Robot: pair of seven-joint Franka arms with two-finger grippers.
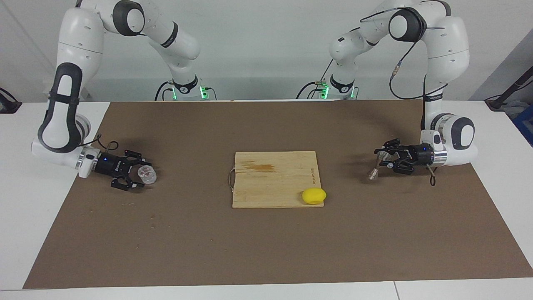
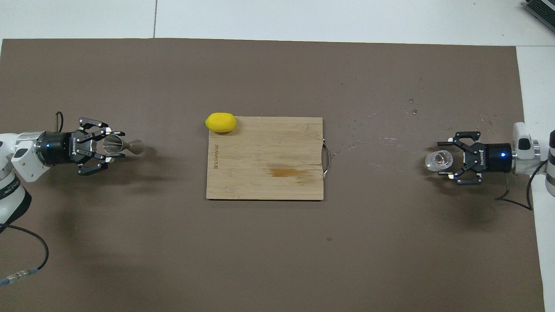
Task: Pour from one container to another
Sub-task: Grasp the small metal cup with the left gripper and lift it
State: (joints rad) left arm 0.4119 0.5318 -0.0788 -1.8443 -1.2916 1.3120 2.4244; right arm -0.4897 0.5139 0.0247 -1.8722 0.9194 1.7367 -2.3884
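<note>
The clear glass cup [image 1: 148,174] [image 2: 436,159] stands on the brown mat toward the right arm's end. My right gripper [image 1: 143,174] [image 2: 447,161] lies low and level, its fingers open around the cup. Toward the left arm's end, my left gripper [image 1: 381,160] [image 2: 112,145] is shut on the upper cone of the metal jigger [image 1: 372,175] [image 2: 136,147]. The jigger hangs well above the mat, tilted, its lower cone pointing toward the board.
A wooden cutting board [image 1: 270,183] [image 2: 264,173] with a wire handle lies mid-table. A yellow lemon [image 1: 314,196] [image 2: 221,122] sits at its corner farther from the robots, toward the left arm's end. Small droplets [image 2: 414,110] dot the mat near the cup.
</note>
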